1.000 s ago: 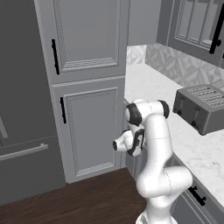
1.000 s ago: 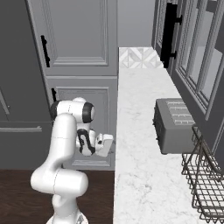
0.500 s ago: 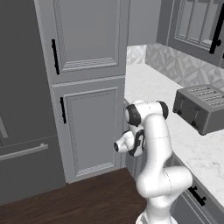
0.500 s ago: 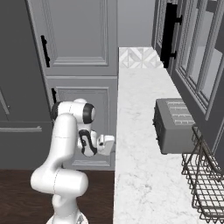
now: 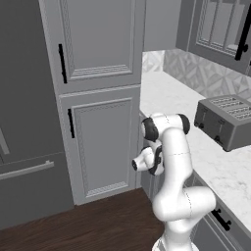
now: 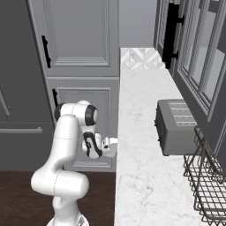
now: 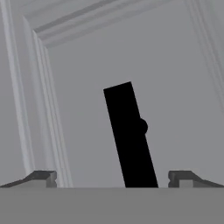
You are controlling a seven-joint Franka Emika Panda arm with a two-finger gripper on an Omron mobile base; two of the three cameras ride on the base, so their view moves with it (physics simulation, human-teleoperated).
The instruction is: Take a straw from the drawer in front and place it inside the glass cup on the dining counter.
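In the hand view the drawer [image 7: 83,105] shows close up as a grey recessed-panel front. Its black bar handle [image 7: 130,135] runs tilted up the middle. My gripper [image 7: 113,177] is open, its two dark fingertips [image 7: 43,177] standing wide on either side of the handle's lower end and holding nothing. In the base views my hand [image 5: 146,160] sits low against the cabinet face under the worktop edge. The straw is hidden; the glass cup and the dining counter are out of view.
A grey toaster [image 5: 226,120] stands on the marble worktop [image 6: 141,132], with a wire basket [image 6: 207,183] nearer the camera. Tall grey cabinet doors [image 5: 105,142] and a fridge front [image 5: 24,162] lie to the left, above a dark wood floor [image 5: 98,223].
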